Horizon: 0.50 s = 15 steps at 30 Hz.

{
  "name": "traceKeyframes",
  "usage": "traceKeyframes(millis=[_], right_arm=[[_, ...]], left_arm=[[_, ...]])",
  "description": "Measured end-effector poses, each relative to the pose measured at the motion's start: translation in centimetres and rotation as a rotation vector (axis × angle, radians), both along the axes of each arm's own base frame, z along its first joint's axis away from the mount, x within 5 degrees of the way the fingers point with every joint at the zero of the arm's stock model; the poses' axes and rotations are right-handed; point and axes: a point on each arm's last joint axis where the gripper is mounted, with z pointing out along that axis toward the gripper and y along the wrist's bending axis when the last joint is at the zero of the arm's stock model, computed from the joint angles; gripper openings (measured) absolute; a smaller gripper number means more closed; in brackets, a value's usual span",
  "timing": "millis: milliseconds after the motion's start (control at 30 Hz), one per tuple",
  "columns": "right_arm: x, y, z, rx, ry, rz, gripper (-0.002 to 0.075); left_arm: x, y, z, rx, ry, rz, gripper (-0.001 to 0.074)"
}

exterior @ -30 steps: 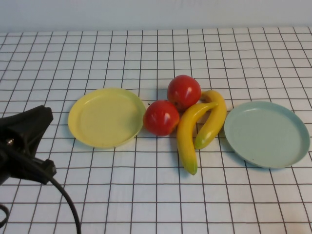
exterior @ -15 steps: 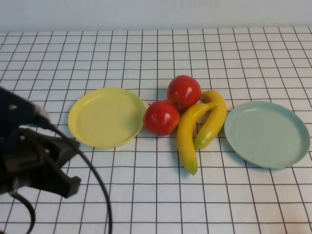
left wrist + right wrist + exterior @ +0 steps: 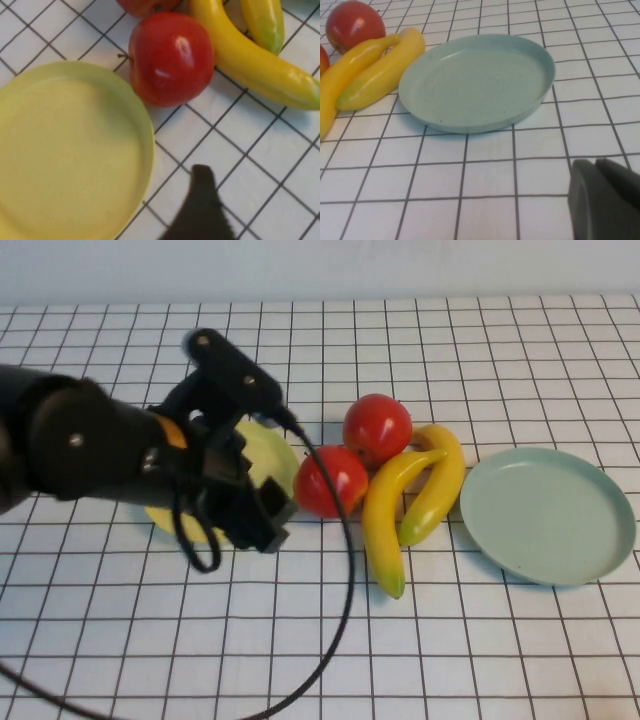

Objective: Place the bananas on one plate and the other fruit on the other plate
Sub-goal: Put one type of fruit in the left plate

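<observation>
Left gripper (image 3: 262, 523) hung over yellow plate (image 3: 262, 455) w/ nearer apple (image 3: 330, 481) just toward desk's right edge; finger state unclear. Right gripper (image 3: 602, 200) near blue-green plate (image 3: 475, 82), fingers together.

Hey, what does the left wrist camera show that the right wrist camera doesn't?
Only the left wrist view shows the yellow plate, empty, beside the near red apple, and a dark tip of the left gripper above the cloth. Only the right wrist view shows the whole blue-green plate, also empty, and part of the right gripper near it. Both show the two bananas and both apples, all off the plates.
</observation>
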Motion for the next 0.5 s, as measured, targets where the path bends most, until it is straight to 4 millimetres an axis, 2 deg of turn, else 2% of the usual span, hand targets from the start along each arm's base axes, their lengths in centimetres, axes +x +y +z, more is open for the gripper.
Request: traceKeyframes(millis=[67, 167, 367, 500], right_arm=[[0.0, 0.0, 0.0, 0.0, 0.0, 0.0, -0.0016], [0.0, 0.0, 0.0, 0.0, 0.0, 0.0, -0.0016], [0.0, 0.0, 0.0, 0.0, 0.0, 0.0, -0.0016], [0.0, 0.0, 0.0, 0.0, 0.0, 0.0, -0.0016]], left_arm=[[1.3, -1.7, -0.5, -0.006, 0.02, 0.005, 0.059], [3.2, -3.8, -1.3, 0.02, 0.023, -0.007, 0.0662], [6.9, -6.7, -2.7, 0.048, -0.008, -0.018, 0.0668], [8.8, -8.0, -3.6, 0.045, -0.035, -0.015, 0.0668]])
